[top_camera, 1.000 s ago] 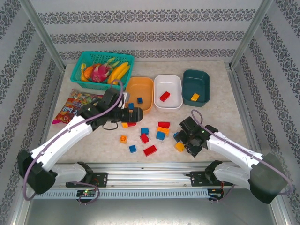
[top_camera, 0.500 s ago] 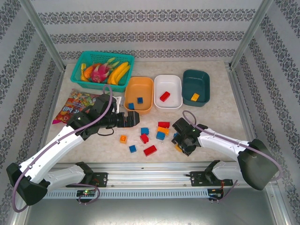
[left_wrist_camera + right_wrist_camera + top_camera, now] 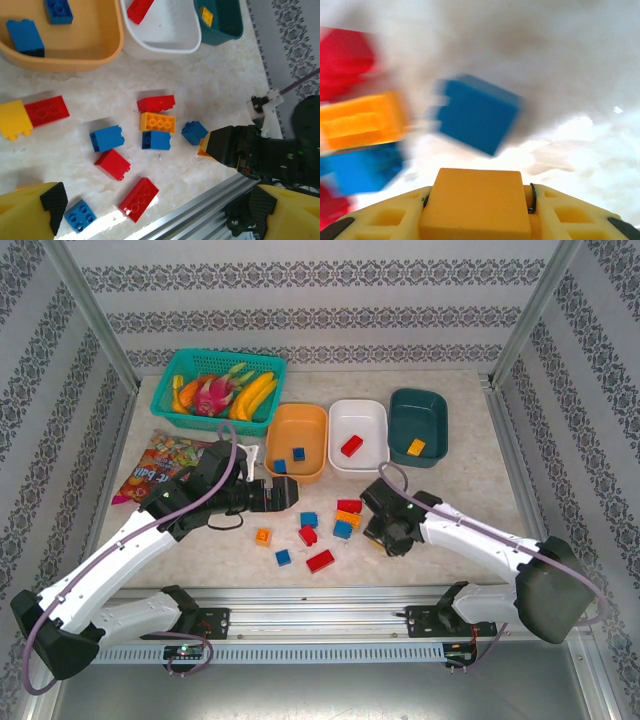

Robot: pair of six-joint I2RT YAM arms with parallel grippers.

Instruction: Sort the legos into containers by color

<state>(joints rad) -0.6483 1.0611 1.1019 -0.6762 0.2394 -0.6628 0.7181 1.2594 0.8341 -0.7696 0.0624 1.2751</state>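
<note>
Barely begun. Beyond both claws: orange tray (image 3: 300,423) holds two blues, white tray (image 3: 362,420) one red, teal tray (image 3: 420,410) one yellow. Left gripper (image 3: 291,494) spread, empty. Right gripper (image 3: 386,536) pinching orange brick (image 3: 475,210). About ten loose legos (image 3: 320,561) between claws, unsorted.

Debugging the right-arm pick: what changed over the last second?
The right gripper slid left toward the brick cluster and closed on the orange brick that lay beside it. The left gripper shifted slightly nearer, jaws wide open, holding nothing. The other loose bricks, the three trays and their contents, the fruit basket and the snack bag stayed put.
</note>
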